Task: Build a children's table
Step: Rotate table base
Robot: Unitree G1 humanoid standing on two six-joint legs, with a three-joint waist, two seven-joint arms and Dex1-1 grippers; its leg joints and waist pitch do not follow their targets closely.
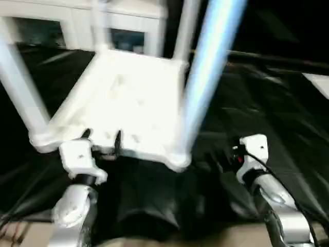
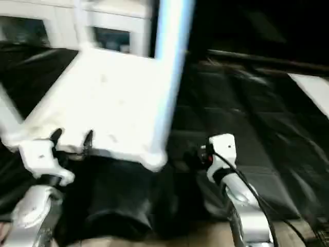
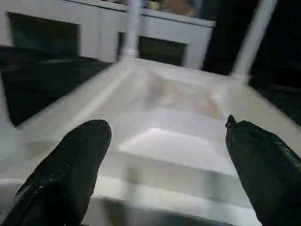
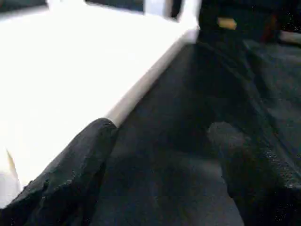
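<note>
The table (image 1: 128, 103) lies upside down, legs (image 1: 205, 77) up; the left fingers (image 3: 70, 169) are wide open at its edge, holding nothing. The right fingers (image 4: 70, 174) are open and empty beside it; a bump might tip it, I think.

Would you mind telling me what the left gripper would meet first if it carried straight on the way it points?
Most likely the near rim of the upturned white plastic tabletop, directly ahead between the left gripper's open black fingers.

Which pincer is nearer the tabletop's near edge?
Left. The left pincer sits open at the tabletop edge; the right pincer hangs open off its corner, apart.
</note>
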